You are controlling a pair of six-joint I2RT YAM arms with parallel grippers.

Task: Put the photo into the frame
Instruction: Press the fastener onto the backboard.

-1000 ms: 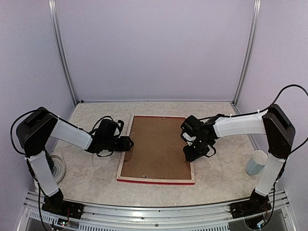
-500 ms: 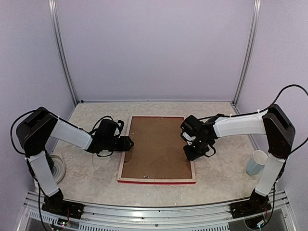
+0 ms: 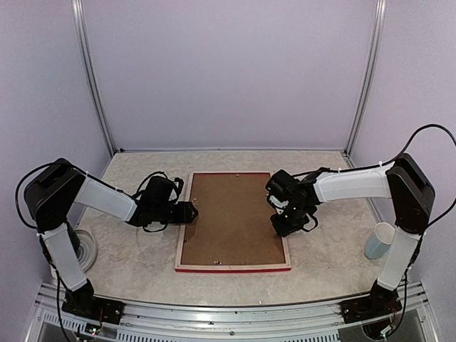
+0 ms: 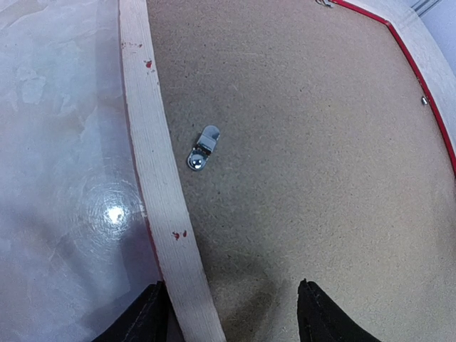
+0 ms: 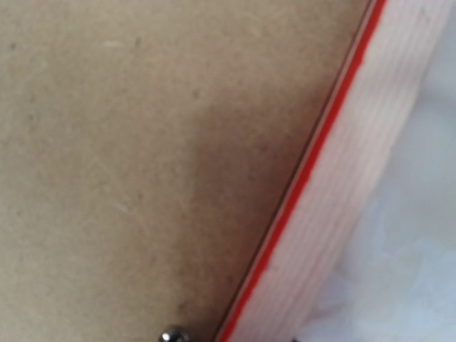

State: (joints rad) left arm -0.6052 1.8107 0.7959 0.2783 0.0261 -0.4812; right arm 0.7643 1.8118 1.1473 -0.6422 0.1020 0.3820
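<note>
The frame (image 3: pixel 231 268) lies face down mid-table, pale wood edges and a red rim around the brown backing board (image 3: pixel 231 217). The photo is not in view. My left gripper (image 3: pixel 191 212) is at the frame's left edge. In the left wrist view it (image 4: pixel 231 313) is open, its fingers (image 4: pixel 146 320) straddling the pale left rail (image 4: pixel 160 185), one over the table, one over the board (image 4: pixel 306 142). My right gripper (image 3: pixel 283 226) has closed on the frame's right rail (image 5: pixel 356 199); its fingers do not show in the right wrist view.
A small metal turn clip (image 4: pixel 201 149) sits on the board near the left rail, and a metal stud (image 5: pixel 173 335) near the right rail. A pale cup (image 3: pixel 379 240) stands at the right. A white round object (image 3: pixel 84 246) lies by the left arm's base.
The frame's near end has shifted slightly to the right. My right gripper has crept a little up and left along the right rail. The left gripper has hardly moved.
</note>
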